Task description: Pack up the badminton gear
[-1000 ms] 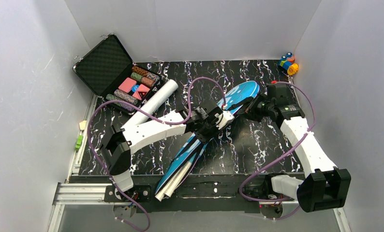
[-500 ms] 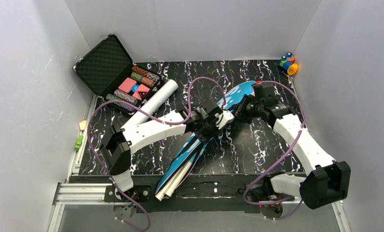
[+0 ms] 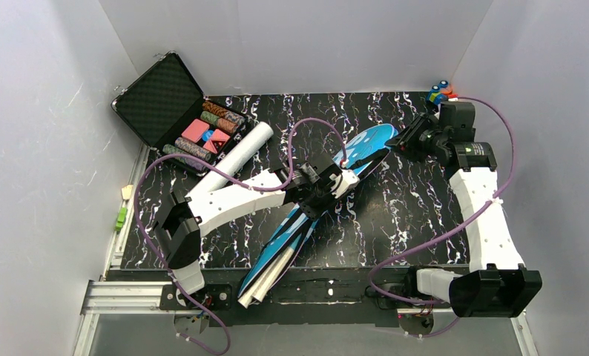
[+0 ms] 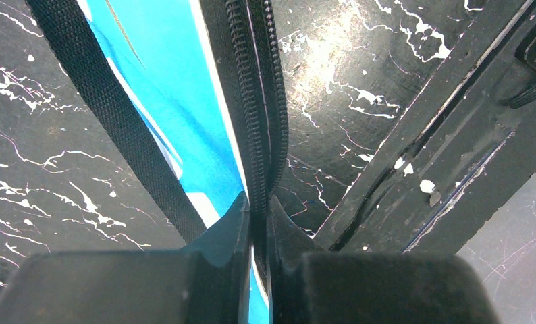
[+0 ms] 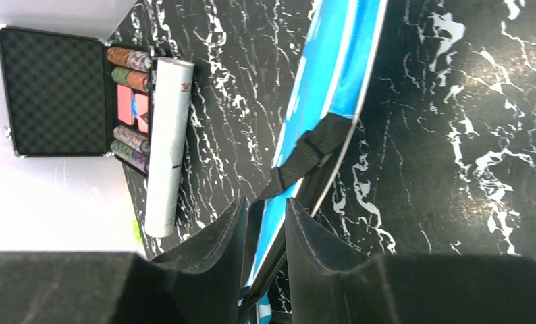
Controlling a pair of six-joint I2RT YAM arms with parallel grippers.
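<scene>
1. Top view. The bag (image 3: 364, 147), long and blue, lay slantwise across the black marbled table (image 3: 395, 215). Its narrow end was at the near edge and its broad end pointed toward the far right. Two pale handles (image 3: 260, 285) stuck out of the narrow end.
2. Top view. The left claw (image 3: 323, 194) was set on the bag's middle stretch. The right claw (image 3: 404, 144) stood at the tip of the broad end, near the far right corner.
3. Top view. The white tube (image 3: 236, 159) lay flat at the far left, well apart from the bag. It was just beside an open black case (image 3: 162, 100) of coloured chips (image 3: 206, 130). A small orange-and-blue toy (image 3: 441, 93) sat in the far right corner.
4. Left wrist view. The fingers (image 4: 235, 229) were pressed together on the bag's black zip edge, clamping it. Blue cloth showed to the left of the zip. A black strap (image 4: 110, 115) slanted beside the cloth.
5. Right wrist view. The fingers (image 5: 215, 243) stood narrow, and the bag's dark edge ran into the gap between them. They were not pinching it. The strap crossed the bag's blue face beyond the fingertips. The tube and case lay further off.
</scene>
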